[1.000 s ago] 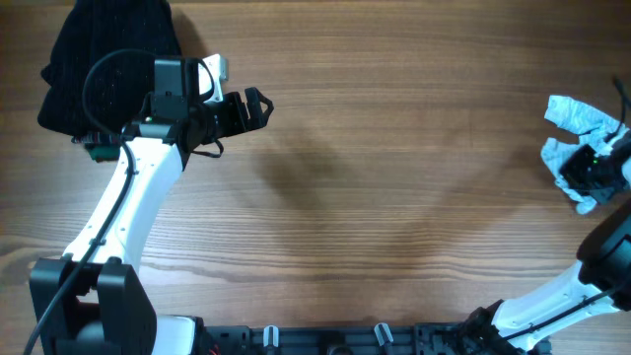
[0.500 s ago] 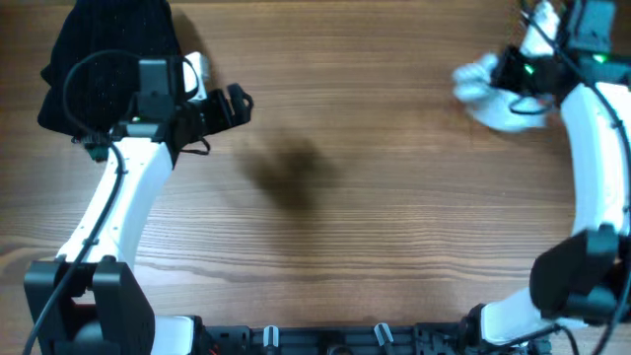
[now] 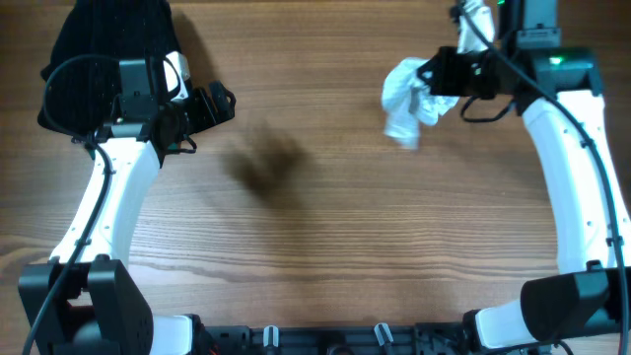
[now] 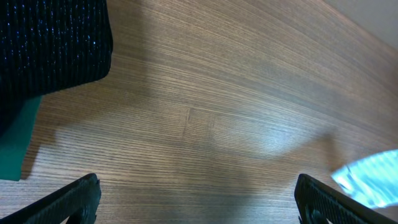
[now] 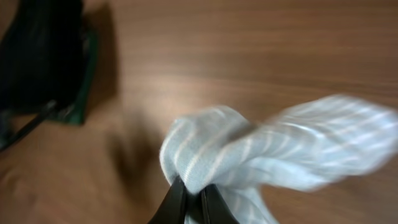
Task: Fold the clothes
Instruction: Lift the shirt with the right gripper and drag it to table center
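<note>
The clothes [image 3: 407, 94], a small pale blue-white striped garment, hang bunched in the air above the back right of the table. My right gripper [image 3: 441, 78] is shut on a fold of them. In the right wrist view the two dark fingertips [image 5: 177, 198] pinch the striped cloth [image 5: 280, 149], which trails off blurred to the right. My left gripper [image 3: 219, 103] hovers at the back left, open wide and holding nothing. Its fingers [image 4: 69, 200] stand far apart over bare wood, and a corner of the clothes [image 4: 372, 179] shows at the right edge.
A black knit garment [image 3: 104, 49] lies at the back left corner, with a dark green garment [image 4: 12, 149] under its near edge. Both also show in the right wrist view, the black one [image 5: 37, 56] far left. A dark shadow [image 3: 261, 163] falls on the wooden table [image 3: 335, 247].
My right arm has swung from the table's right edge up and leftward, carrying the clothes with it. My left gripper has drawn back a little to the left, still open.
</note>
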Action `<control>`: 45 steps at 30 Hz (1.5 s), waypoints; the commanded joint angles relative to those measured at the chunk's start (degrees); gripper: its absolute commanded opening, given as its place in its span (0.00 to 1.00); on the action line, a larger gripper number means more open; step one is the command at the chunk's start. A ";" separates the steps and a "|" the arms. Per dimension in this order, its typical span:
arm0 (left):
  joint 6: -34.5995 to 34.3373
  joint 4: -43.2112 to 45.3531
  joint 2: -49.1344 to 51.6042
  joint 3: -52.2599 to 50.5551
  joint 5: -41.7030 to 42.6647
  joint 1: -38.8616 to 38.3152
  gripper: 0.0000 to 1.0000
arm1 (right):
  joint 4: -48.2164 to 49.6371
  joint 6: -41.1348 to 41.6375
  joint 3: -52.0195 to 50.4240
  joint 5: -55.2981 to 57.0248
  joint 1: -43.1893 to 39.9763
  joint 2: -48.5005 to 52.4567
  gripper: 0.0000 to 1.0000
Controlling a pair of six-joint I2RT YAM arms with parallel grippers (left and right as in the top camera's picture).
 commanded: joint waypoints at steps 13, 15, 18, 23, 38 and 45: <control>-0.28 -0.61 0.22 1.16 -0.33 0.26 1.00 | -3.89 13.33 0.74 -5.46 12.13 -4.04 0.04; -0.28 -0.94 0.22 1.16 -0.33 0.24 1.00 | -3.78 15.13 0.72 -1.20 12.13 -4.17 0.04; -0.28 -1.03 0.22 1.16 -0.31 0.24 1.00 | -3.78 15.82 0.04 4.15 12.11 -3.39 0.04; -0.28 -1.36 0.22 1.16 -0.31 0.24 1.00 | -1.22 15.61 -1.62 6.36 12.11 0.22 0.06; -0.28 -1.40 0.22 1.16 4.59 0.11 1.00 | -5.27 6.38 -1.90 8.33 6.80 6.36 0.77; 0.20 -1.60 0.22 1.16 6.54 -2.27 1.00 | -10.34 17.00 -7.13 14.69 6.10 6.36 0.77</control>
